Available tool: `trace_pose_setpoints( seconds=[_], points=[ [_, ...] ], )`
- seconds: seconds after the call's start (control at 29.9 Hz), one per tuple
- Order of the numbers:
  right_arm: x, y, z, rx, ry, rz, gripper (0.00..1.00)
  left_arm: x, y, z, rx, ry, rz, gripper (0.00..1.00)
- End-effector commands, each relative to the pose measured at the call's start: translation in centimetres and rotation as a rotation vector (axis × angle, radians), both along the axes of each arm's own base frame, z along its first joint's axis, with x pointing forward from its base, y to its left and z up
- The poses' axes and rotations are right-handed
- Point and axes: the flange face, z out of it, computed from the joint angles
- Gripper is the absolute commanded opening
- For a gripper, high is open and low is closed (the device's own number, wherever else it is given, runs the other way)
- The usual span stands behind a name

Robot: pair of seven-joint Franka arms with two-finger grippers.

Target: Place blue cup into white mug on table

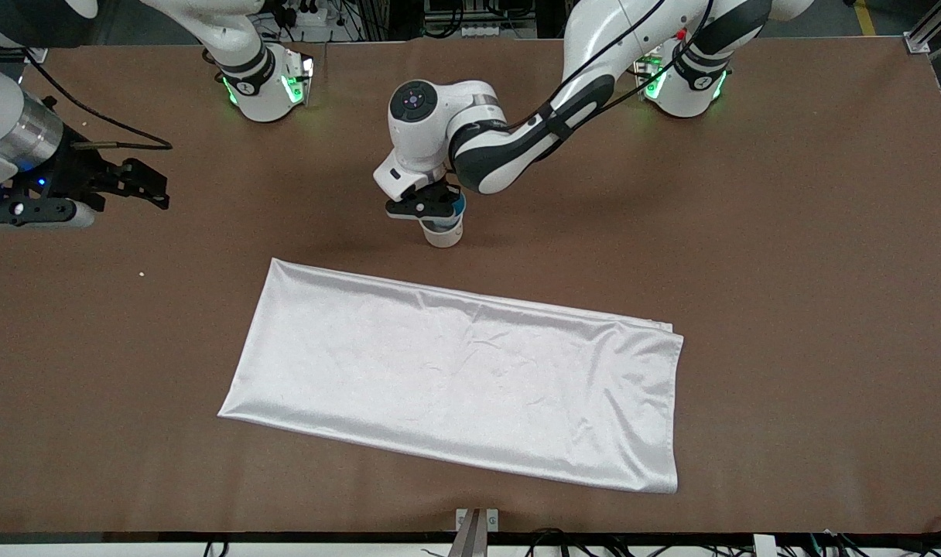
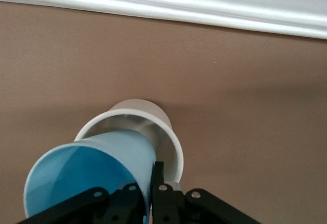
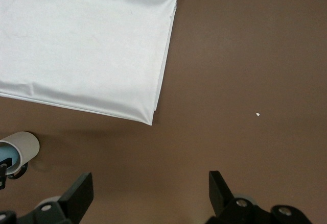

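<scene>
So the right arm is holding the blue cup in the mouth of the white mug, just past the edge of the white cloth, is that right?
Not quite: it is the left arm. The front view shows the left gripper, shut on the blue cup, reaching from its base to the white mug beside the white cloth. The right gripper waits open at its own end of the table.

I count one blue cup [image 1: 453, 207], one white mug [image 1: 444, 234], one white cloth [image 1: 459, 379] and one counter [image 1: 788, 271]. Two arms, each with one gripper: left [image 1: 430, 207], right [image 1: 142, 186].
</scene>
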Motion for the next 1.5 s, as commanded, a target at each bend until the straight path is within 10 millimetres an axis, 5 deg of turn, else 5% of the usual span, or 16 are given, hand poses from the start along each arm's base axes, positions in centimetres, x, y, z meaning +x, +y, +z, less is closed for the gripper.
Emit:
trace_pose_setpoints(
  seconds=[0.0,0.17,0.2,0.27,0.37,0.77,1.47],
  points=[
    [0.0,-0.6,0.7,0.008,-0.001,0.004,1.0,0.0,-0.8,-0.6,-0.018,-0.024,0.006,0.0],
    [0.3,-1.5,1.5,0.008,-0.019,-0.009,1.0,0.1,-0.8,-0.6,-0.021,-0.024,0.007,0.0],
    [0.4,-1.6,1.8,0.009,-0.028,-0.012,1.0,0.1,-0.8,-0.6,-0.021,-0.025,0.004,0.11],
    [0.6,-1.7,2.4,0.011,-0.042,-0.014,1.0,0.1,-0.9,-0.6,-0.023,-0.026,-0.001,0.53],
    [0.7,-1.8,2.7,0.011,-0.052,-0.014,1.0,0.2,-0.9,-0.4,-0.022,-0.039,-0.012,1.0],
    [0.6,-2.7,2.5,0.003,-0.04,-0.027,1.0,0.4,-0.8,1.9,-0.027,-0.066,-0.011,1.0],
    [1.3,-2.9,1.5,0.012,-0.03,-0.04,1.0,5.0,7.0,16.8,0.104,-0.136,-0.023,1.0]
  ],
)
